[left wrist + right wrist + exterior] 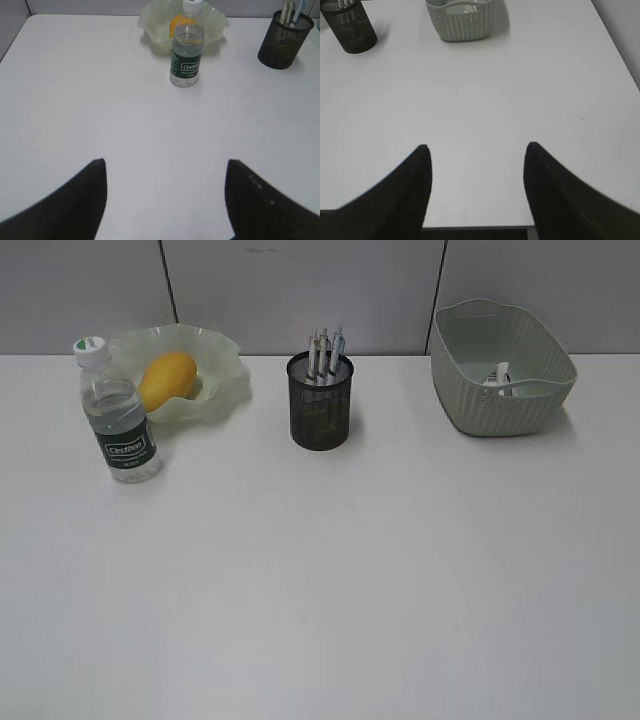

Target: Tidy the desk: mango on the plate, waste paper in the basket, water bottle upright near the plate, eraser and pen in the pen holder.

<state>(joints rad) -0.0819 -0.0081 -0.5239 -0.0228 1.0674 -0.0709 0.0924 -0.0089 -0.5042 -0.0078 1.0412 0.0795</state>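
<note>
Item 1, my left gripper: jaws spread wide, nothing between them, held above bare desk well short of the bottle.

Item 2, my right gripper: likewise wide open and empty, over the near desk edge, well apart from the basket.

Item 3, mango: lying in the plate, far left.

Item 4, water bottle: upright, cap on, just in front of the plate and near its left side.

Item 5, pen holder: upright at centre rear, several pens standing in it.

Item 6, basket: far right, with white waste paper showing inside.

Step in hand, as I judge it: everything visible sits where the task wants it, so what is left is a check and a clean retreat. To do that well I would keep both arms low and back, clear of the bottle, which would tip most easily, and confirm the eraser before calling it done.

Hard to make out: the eraser. I see none on the desk; it is possibly down inside the mesh cup, but the wall and pens hide the bottom. The basket's floor is mostly hidden by its near wall. Neither arm appears in the exterior view.
</note>
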